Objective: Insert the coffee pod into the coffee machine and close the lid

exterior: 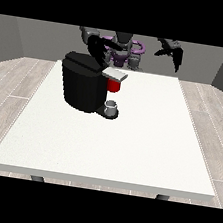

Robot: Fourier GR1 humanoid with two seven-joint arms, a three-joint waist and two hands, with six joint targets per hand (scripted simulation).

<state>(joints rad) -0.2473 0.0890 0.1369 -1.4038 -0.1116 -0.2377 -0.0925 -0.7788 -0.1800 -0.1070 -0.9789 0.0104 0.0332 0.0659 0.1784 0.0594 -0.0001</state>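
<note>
one hand [98, 50] hangs over the machine [85, 82], the other [174, 53] hangs apart, their grasp beyond telling; lid [114, 74] over a red thing at the machine [114, 85].

black coffee machine [82, 86] upright — grey lid [114, 74] lowered

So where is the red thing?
In the front view, the red thing at the machine sits left of the table's middle, under the grey lid, above a grey thing.

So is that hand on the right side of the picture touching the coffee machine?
No. The hand at the view's right hangs in the air well away from the coffee machine, which stands toward the table's left.
</note>
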